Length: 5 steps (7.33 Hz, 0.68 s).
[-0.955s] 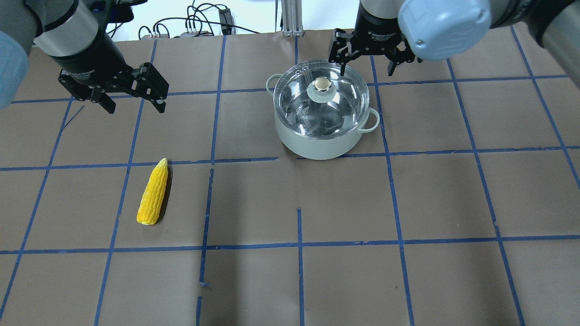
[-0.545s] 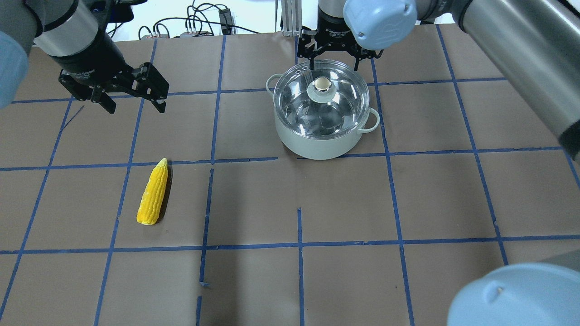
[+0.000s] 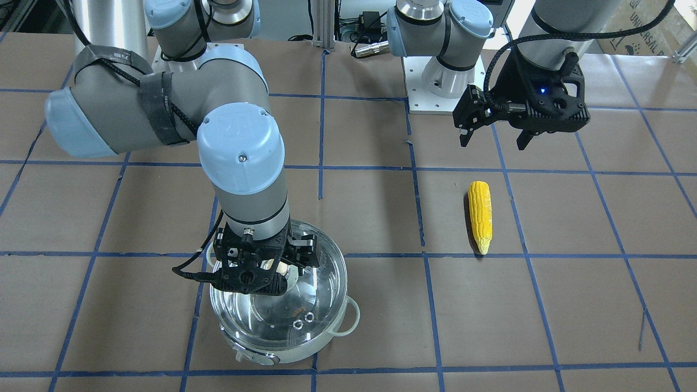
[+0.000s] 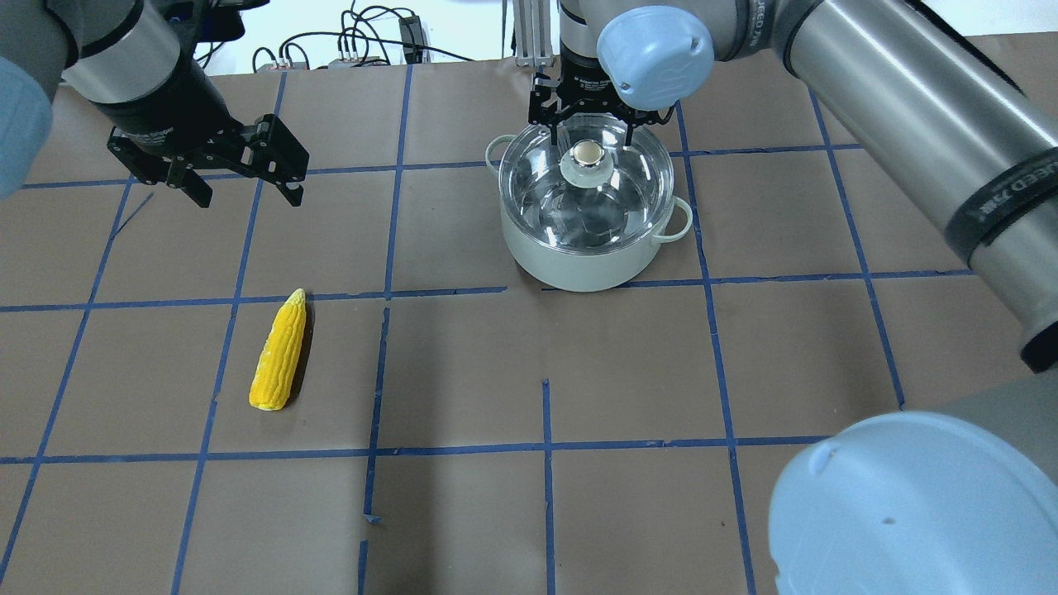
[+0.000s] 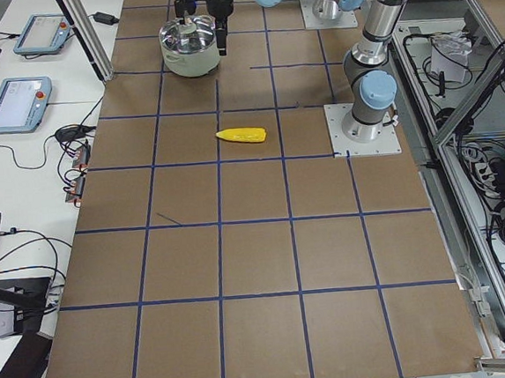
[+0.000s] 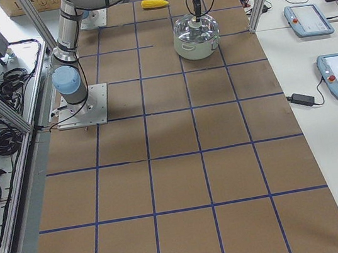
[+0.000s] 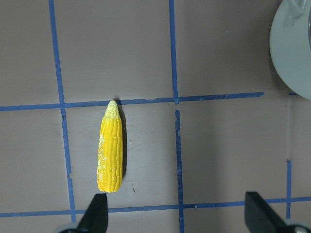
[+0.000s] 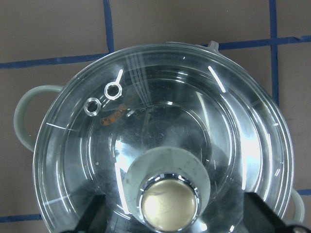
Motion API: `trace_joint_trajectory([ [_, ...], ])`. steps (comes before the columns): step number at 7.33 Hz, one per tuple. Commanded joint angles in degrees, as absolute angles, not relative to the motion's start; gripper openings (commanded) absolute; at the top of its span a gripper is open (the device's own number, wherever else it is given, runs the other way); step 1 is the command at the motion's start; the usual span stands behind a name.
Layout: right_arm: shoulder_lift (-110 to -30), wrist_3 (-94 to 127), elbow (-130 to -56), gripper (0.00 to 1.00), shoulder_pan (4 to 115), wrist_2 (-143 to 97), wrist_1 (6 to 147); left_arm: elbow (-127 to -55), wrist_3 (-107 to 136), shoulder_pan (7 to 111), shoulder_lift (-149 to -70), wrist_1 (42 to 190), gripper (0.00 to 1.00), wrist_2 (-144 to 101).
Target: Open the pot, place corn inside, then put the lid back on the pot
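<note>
The pale mint pot (image 4: 579,266) stands at the table's far middle, with the clear glass lid (image 4: 616,211) on it. The right gripper (image 4: 588,130) hangs open just above the lid, one finger on each side of the gold-topped knob (image 4: 588,154) without touching it. In the right wrist view the knob (image 8: 168,200) sits between the fingertips (image 8: 95,213). The yellow corn (image 4: 279,354) lies on the paper at the left, tip pointing away. The left gripper (image 4: 246,190) is open and empty, hovering beyond the corn. The corn also shows in the left wrist view (image 7: 111,150).
The table is brown paper with a blue tape grid (image 4: 545,446). Cables and a connector box (image 4: 364,49) lie past the far edge. The right arm's elbow (image 4: 917,504) fills the near right corner of the overhead view. Both arm bases (image 3: 444,81) stand on the robot's side.
The right gripper has moved left from behind the pot's right side to sit over the lid's knob, still open. The left gripper, corn, pot and lid have not moved.
</note>
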<state>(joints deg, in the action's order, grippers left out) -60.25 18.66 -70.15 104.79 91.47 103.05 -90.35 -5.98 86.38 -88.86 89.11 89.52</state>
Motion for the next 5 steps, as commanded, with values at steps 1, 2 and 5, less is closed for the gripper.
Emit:
trace_joint_trajectory([
  [1,-59.68,17.32,-70.49,0.99,104.85,91.58,103.18,-90.35,-5.98,86.40,-88.86,89.12,1.00,89.47],
  [2,-59.59,17.31,-70.58,0.99,104.85,91.58,103.18,-90.35,-6.06,86.40,-88.86,89.12,1.00,89.56],
  [5,-58.36,17.40,-69.96,0.90,104.85,91.50,103.18,-90.35,-6.06,86.40,-88.86,89.12,1.00,89.47],
])
